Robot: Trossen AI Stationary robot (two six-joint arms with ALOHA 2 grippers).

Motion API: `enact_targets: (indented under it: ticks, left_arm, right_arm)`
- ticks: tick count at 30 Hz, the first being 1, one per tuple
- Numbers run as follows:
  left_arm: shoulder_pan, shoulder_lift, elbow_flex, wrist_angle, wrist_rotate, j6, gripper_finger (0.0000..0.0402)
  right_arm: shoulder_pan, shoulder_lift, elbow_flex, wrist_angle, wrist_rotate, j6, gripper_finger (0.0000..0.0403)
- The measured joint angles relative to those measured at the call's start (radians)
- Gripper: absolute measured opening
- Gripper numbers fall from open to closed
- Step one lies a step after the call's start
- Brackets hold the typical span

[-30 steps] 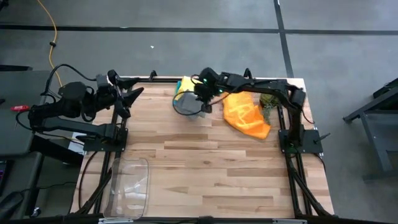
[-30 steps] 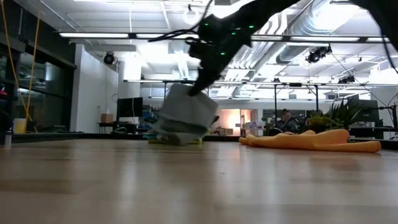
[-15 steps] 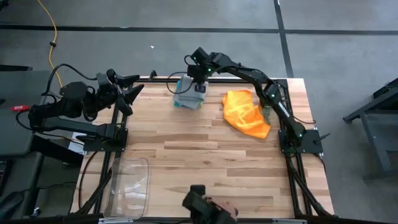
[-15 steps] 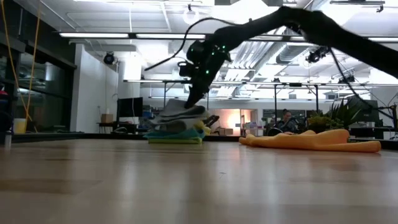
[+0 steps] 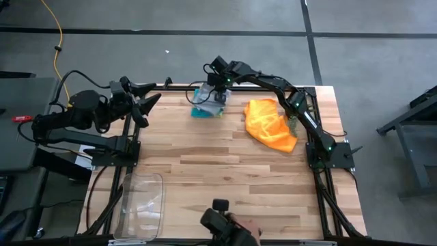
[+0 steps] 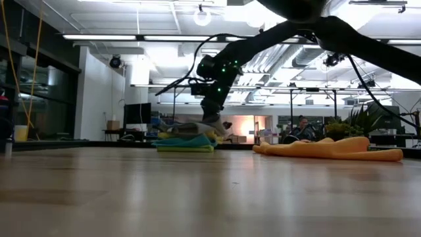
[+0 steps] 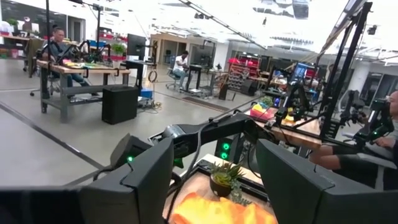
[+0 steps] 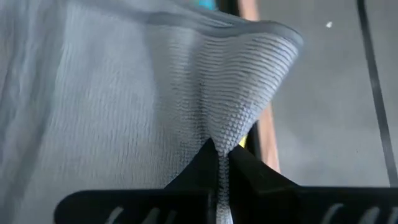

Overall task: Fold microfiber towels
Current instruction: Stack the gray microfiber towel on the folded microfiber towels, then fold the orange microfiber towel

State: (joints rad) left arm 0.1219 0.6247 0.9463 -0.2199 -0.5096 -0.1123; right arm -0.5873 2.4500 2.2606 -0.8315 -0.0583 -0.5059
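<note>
Grey microfiber towel (image 8: 124, 112): you find it on top of the towel stack (image 5: 205, 108) at the table's (image 5: 232, 178) far edge, a pinch of its ribbed cloth clenched between the fingers of your right hand (image 5: 218, 92). Teal towel (image 6: 181, 141) and lime green towel (image 6: 185, 149): under it in the low view. Orange towel (image 5: 270, 124): crumpled, well apart, near the small plant (image 7: 225, 178). Left hand (image 5: 140, 104): parted and holding nothing, above the table's far left corner. Clear tray (image 5: 142, 203): near left corner.

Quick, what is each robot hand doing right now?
Left gripper: open, holding nothing, at the table's left edge.
Right gripper: shut on the grey towel, over the towel stack.
</note>
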Motion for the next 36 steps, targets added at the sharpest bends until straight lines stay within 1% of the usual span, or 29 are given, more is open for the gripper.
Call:
enact_targets:
  ticks: [2,4,7,12,15,17,20,24,25,31,34,36]
  left_arm:
    - [0.000,0.001,0.000,0.000,0.000,0.000,0.0218]
    - [0.000,0.007,0.000,0.000,0.000,0.000,0.0218]
    - [0.000,0.009,0.000,0.000,0.000,0.000,0.0218]
    - [0.000,0.013,0.000,0.000,0.000,0.000,0.0218]
    - [0.000,0.012,0.000,0.000,0.000,0.000,0.0218]
    - [0.000,0.012,0.000,0.000,0.000,0.000,0.0218]
    - [0.000,0.012,0.000,0.000,0.000,0.000,0.0218]
    - [0.000,0.012,0.000,-0.012,0.000,0.003,0.0218]
    - [0.000,0.012,0.000,-0.022,0.000,0.003,0.0218]
    - [0.000,0.012,0.000,-0.107,0.007,0.001,0.0218]
    - [0.000,0.012,0.000,-0.139,0.025,0.000,0.0218]
    - [0.000,0.011,0.000,-0.147,0.062,0.000,0.0218]
  right_arm:
    - [0.000,0.000,0.005,0.025,0.000,0.048,0.0014]
    - [0.000,-0.001,0.007,0.031,-0.002,0.057,0.0039]
    - [0.001,-0.001,0.007,0.027,0.025,0.054,0.0091]
    - [0.003,-0.001,0.036,0.027,0.126,0.061,0.0188]
    - [0.004,-0.001,0.095,-0.006,0.164,0.060,0.0230]
    - [0.003,-0.032,0.077,-0.002,0.167,0.063,0.0246]
    - [-0.005,-0.084,0.065,-0.064,0.147,0.121,0.0250]
    - [-0.014,-0.149,0.065,-0.181,0.029,0.248,0.0244]
    - [-0.012,-0.158,0.065,-0.212,0.013,0.266,0.0242]
    - [0.050,-0.172,0.047,-0.361,0.032,0.322,0.0225]
    - [0.095,-0.200,-0.070,-0.352,0.034,0.345,0.0215]
    - [0.126,-0.258,-0.213,-0.306,0.042,0.363,0.0208]
